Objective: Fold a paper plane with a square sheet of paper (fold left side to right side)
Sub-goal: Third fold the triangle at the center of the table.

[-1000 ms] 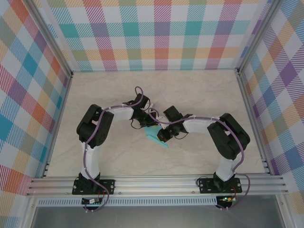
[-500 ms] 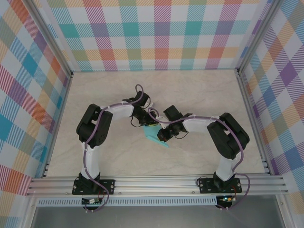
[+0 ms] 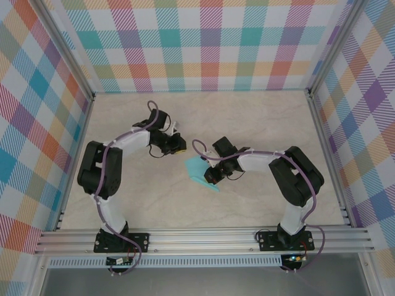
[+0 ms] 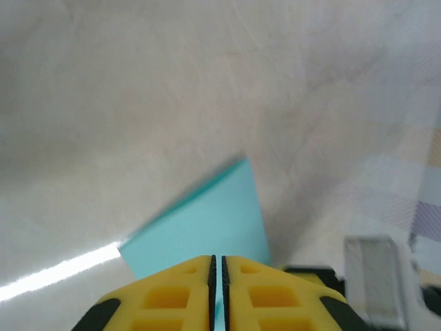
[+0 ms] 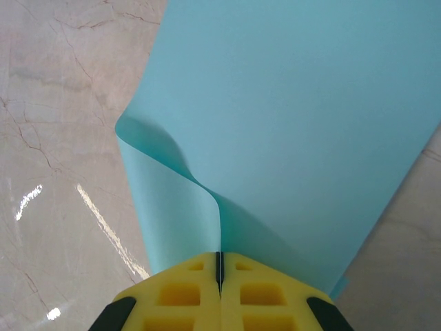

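The left gripper [image 3: 179, 145] has pulled away from the turquoise paper sheet [image 3: 197, 170], whose upper left edge it was pressing a second ago. The sheet now lies off to that gripper's lower right in the overhead view, with a strip of bare table [image 3: 259, 117] between them. The whole left arm [image 3: 102, 176] has swung leftward, its elbow moving out toward the side wall. The corner of the sheet that this gripper used to cover is now uncovered. In the left wrist view the sheet lies just ahead of the yellow fingers [image 4: 176, 293].

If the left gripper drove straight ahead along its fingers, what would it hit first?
Probably the square sheet of paper, lying just beyond the left gripper; depth is unclear.
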`<action>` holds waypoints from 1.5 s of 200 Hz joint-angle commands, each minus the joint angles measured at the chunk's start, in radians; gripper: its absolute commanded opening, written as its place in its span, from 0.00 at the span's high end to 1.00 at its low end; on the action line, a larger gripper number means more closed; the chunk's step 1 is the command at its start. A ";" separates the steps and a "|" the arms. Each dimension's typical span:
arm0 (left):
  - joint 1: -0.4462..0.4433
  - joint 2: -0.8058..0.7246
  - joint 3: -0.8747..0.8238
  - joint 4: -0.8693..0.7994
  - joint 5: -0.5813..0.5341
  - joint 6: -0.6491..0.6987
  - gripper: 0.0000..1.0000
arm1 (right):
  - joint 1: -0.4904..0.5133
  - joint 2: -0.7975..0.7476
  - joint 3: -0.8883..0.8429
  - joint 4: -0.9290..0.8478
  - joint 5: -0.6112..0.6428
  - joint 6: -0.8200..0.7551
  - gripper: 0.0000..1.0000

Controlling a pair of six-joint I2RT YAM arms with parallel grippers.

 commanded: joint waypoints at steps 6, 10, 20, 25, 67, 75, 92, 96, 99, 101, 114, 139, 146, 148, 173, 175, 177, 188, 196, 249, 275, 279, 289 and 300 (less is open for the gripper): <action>-0.047 -0.107 -0.163 0.170 0.105 -0.105 0.90 | 0.011 0.060 -0.010 -0.072 0.023 -0.022 1.00; -0.060 -0.112 -0.184 0.189 0.112 -0.116 0.90 | 0.011 0.061 -0.009 -0.073 0.023 -0.022 1.00; -0.089 -0.118 -0.225 0.238 0.117 -0.147 0.91 | 0.011 0.064 -0.006 -0.078 0.024 -0.025 1.00; -0.104 -0.115 -0.241 0.262 0.122 -0.162 0.91 | 0.011 0.065 -0.004 -0.081 0.024 -0.026 1.00; -0.188 -0.065 -0.264 0.318 0.092 -0.206 0.93 | 0.013 0.070 0.001 -0.089 0.023 -0.025 1.00; -0.191 -0.055 -0.262 0.317 0.093 -0.206 0.93 | 0.013 0.070 0.001 -0.089 0.023 -0.025 1.00; -0.196 -0.029 -0.251 0.308 0.093 -0.202 0.94 | 0.013 0.072 0.004 -0.088 0.022 -0.024 1.00; -0.198 -0.024 -0.248 0.305 0.093 -0.199 0.94 | 0.013 0.073 0.004 -0.089 0.021 -0.023 1.00; -0.200 -0.021 -0.245 0.302 0.092 -0.198 0.94 | 0.014 0.073 0.004 -0.089 0.021 -0.022 1.00; -0.201 -0.018 -0.245 0.300 0.092 -0.198 0.94 | 0.013 0.073 0.004 -0.089 0.021 -0.022 1.00; -0.206 -0.009 -0.246 0.291 0.084 -0.193 0.94 | 0.013 0.073 0.004 -0.090 0.021 -0.024 1.00; -0.206 -0.008 -0.258 0.288 0.075 -0.191 0.94 | 0.013 0.075 0.004 -0.088 0.021 -0.025 1.00; -0.207 -0.008 -0.263 0.287 0.075 -0.192 0.94 | 0.014 0.077 0.004 -0.089 0.021 -0.025 1.00; -0.207 -0.007 -0.264 0.287 0.075 -0.191 0.94 | 0.013 0.076 0.004 -0.090 0.021 -0.024 1.00; -0.207 -0.005 -0.276 0.293 0.074 -0.191 0.94 | 0.013 0.079 0.004 -0.088 0.020 -0.025 1.00; -0.207 -0.004 -0.278 0.293 0.074 -0.191 0.94 | 0.013 0.079 0.005 -0.089 0.020 -0.025 1.00; -0.207 -0.004 -0.279 0.293 0.074 -0.191 0.94 | 0.014 0.079 0.005 -0.088 0.021 -0.026 1.00; -0.208 0.000 -0.279 0.281 0.075 -0.178 0.94 | 0.013 0.083 0.005 -0.088 0.021 -0.025 1.00; -0.208 0.002 -0.278 0.271 0.070 -0.170 0.95 | 0.013 0.083 0.004 -0.087 0.020 -0.024 1.00; -0.208 0.022 -0.294 0.270 0.063 -0.161 0.95 | 0.014 0.087 0.004 -0.085 0.018 -0.022 1.00; -0.208 0.024 -0.304 0.278 0.054 -0.160 0.95 | 0.014 0.088 0.005 -0.085 0.019 -0.022 1.00; -0.208 0.024 -0.306 0.277 0.051 -0.161 0.95 | 0.014 0.087 0.006 -0.086 0.019 -0.023 1.00; -0.208 0.024 -0.311 0.277 0.045 -0.160 0.95 | 0.014 0.087 0.006 -0.088 0.019 -0.025 1.00; -0.208 0.025 -0.317 0.275 0.038 -0.156 0.95 | 0.014 0.087 0.007 -0.091 0.019 -0.025 1.00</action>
